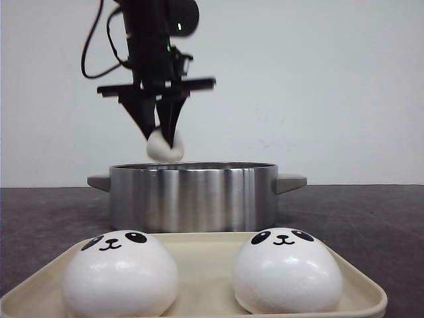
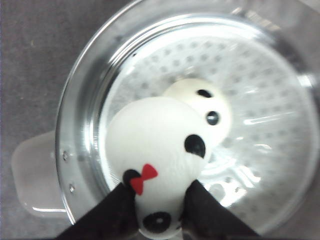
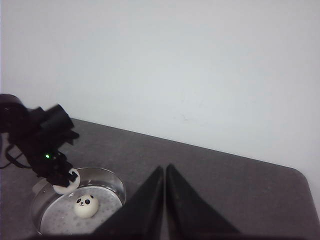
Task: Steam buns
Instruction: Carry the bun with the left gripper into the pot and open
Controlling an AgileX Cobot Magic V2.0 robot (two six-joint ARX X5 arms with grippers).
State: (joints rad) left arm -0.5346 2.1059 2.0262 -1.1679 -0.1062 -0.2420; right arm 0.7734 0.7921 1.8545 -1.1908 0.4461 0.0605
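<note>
Two glossy white panda buns, one at left [image 1: 120, 273] and one at right [image 1: 287, 270], sit on a cream tray [image 1: 361, 291] at the front. Behind it stands a steel steamer pot [image 1: 193, 196]. Above the pot my left gripper [image 1: 161, 140] is shut on a third bun [image 1: 164, 146] [image 2: 159, 155], which bears a red bow. Another bun [image 2: 207, 107] [image 3: 86, 205] lies on the pot's perforated plate below it. My right gripper [image 3: 165, 172] is shut with nothing in it, high over the dark table, to the right of the pot [image 3: 107, 181].
The pot has grey side handles, a left one [image 1: 98, 181] and a right one [image 1: 291, 181]. A dark grey table [image 1: 358, 218] runs back to a white wall. The left arm [image 3: 35, 135] and its cables hang above the pot.
</note>
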